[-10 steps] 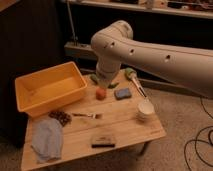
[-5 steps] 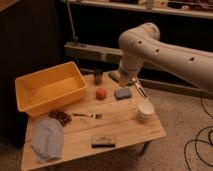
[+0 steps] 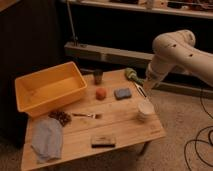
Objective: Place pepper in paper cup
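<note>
The paper cup [image 3: 145, 110], short and off-white, stands near the table's right edge. My gripper [image 3: 148, 85] hangs at the end of the white arm [image 3: 175, 47], just above and slightly behind the cup, over the table's right side. The pepper is held in the gripper.
A yellow bin [image 3: 50, 87] fills the left rear of the wooden table [image 3: 125, 130]. A dark tumbler [image 3: 98, 76], an orange fruit [image 3: 101, 93], a blue sponge [image 3: 122, 93] and a green-headed brush [image 3: 131, 74] sit mid-table. A fork [image 3: 85, 115], a blue cloth [image 3: 46, 139] and a dark block [image 3: 103, 141] lie in front.
The arm has swung right, from over the back middle of the table to its right edge, and the gripper now hangs over the paper cup. Nothing on the table has moved.
</note>
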